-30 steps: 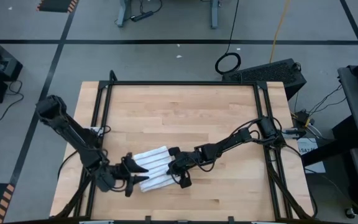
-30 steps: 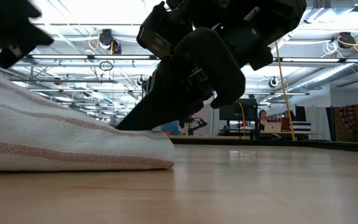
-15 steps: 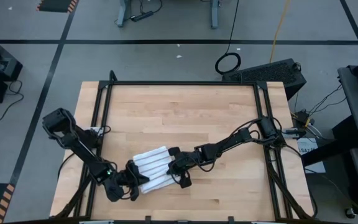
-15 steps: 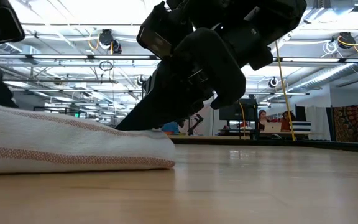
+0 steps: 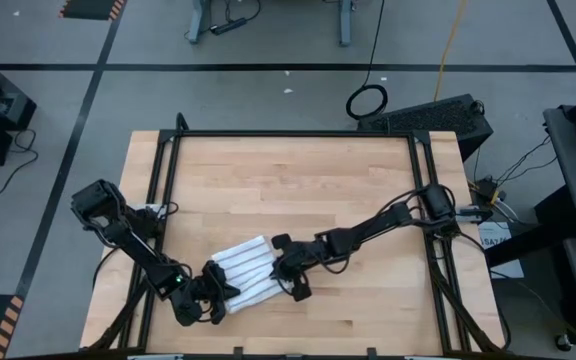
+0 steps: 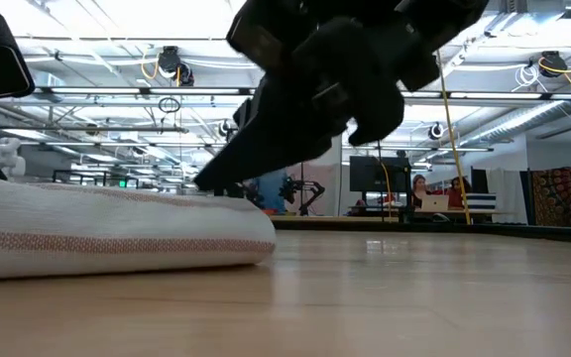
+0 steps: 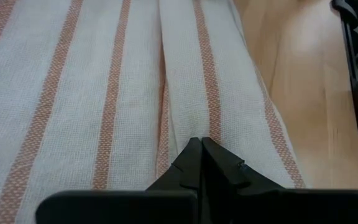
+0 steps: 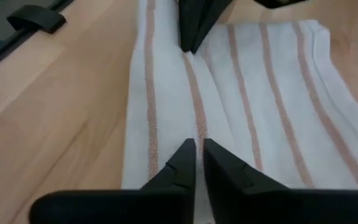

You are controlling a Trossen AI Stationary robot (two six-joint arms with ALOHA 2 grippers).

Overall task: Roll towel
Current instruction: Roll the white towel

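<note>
two wrist views show orange stripes on the folded white towel (image 5: 245,273); left claw (image 7: 202,154) pinches it from nine o'clock and right claw (image 8: 196,155) hovers just above it at three o'clock.

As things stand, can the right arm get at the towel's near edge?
Probably yes: the right gripper is already at the towel, fingers just above its edge, and nothing lies between them. The left gripper works the opposite end.
</note>
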